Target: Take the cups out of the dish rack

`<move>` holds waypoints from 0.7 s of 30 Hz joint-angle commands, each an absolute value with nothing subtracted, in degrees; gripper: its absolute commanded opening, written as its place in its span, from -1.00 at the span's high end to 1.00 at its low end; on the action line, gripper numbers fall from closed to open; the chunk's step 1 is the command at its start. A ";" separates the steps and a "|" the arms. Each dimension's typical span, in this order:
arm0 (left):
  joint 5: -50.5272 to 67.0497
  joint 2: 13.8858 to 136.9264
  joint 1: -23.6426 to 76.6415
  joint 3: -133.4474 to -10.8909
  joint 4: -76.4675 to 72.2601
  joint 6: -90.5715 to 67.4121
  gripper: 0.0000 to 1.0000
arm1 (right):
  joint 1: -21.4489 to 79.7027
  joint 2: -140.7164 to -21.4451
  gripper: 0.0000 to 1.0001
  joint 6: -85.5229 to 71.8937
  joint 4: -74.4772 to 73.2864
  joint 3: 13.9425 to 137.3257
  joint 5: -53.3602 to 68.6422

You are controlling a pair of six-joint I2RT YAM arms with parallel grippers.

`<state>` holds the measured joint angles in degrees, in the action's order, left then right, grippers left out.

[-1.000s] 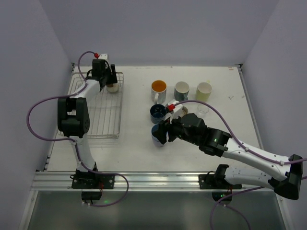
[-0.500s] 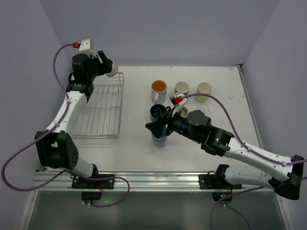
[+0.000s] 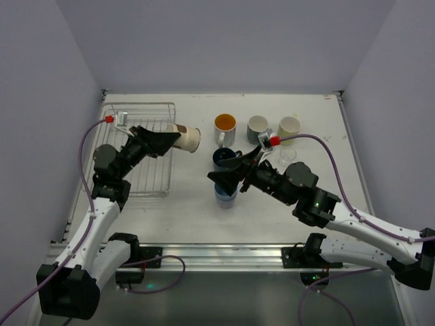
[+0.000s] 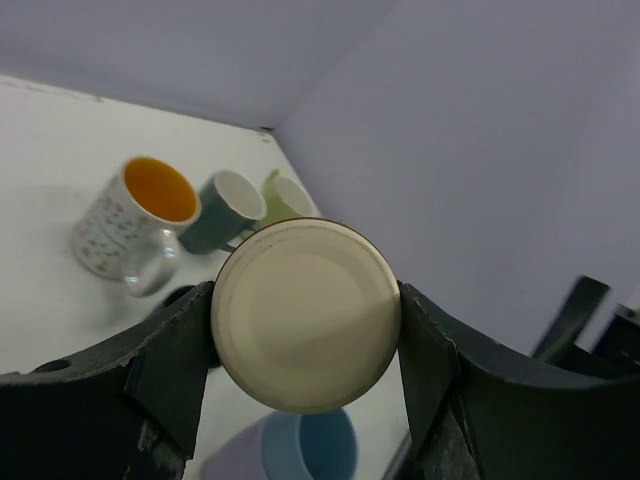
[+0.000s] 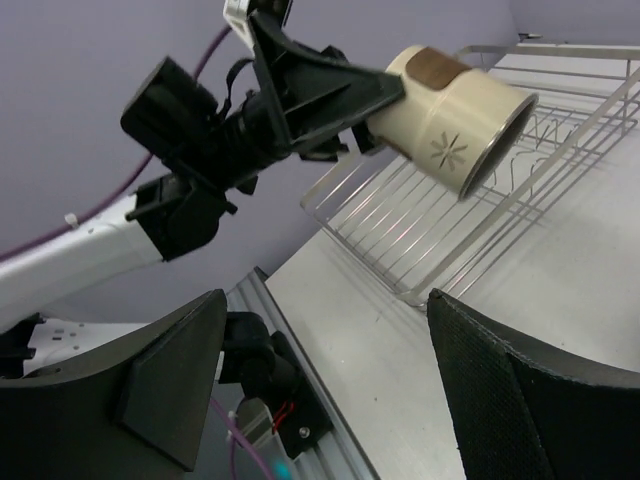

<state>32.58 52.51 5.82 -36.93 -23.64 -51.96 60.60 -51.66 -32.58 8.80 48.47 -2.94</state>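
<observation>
My left gripper (image 3: 172, 138) is shut on the beige cup (image 3: 189, 138), which hangs on its side in the air just past the right edge of the dish rack (image 3: 146, 166). The left wrist view shows the cup's round base (image 4: 305, 315) pressed between both fingers. My right gripper (image 3: 228, 170) is open and holds nothing, hovering over a cup with a light blue inside and lavender side (image 3: 225, 195). On the table stand the navy cup (image 3: 223, 158), the orange-inside cup (image 3: 225, 123), the grey cup (image 3: 257, 125), the pale yellow-green cup (image 3: 289, 127) and the clear glass (image 3: 288, 155). No cup shows in the rack.
In the right wrist view the beige cup (image 5: 460, 120) and the left gripper (image 5: 385, 95) hang above the rack's wires (image 5: 400, 235). An aluminium rail (image 3: 217, 255) runs along the table's near edge. Grey walls close the back and both sides.
The left arm has lifted the beige cup out of the rack's back corner and swung it forward and right, tipping it sideways. The right gripper has opened wider and risen off the blue cup.
</observation>
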 commanded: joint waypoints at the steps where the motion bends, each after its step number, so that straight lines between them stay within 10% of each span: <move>1: 40.43 45.80 7.90 -32.00 -42.25 -67.03 0.53 | 60.12 -51.24 -0.68 -33.75 14.76 47.29 -2.55; 21: 40.78 37.70 12.39 -23.38 -46.14 -73.65 0.54 | 60.03 -63.28 -0.25 -35.95 21.35 55.81 8.52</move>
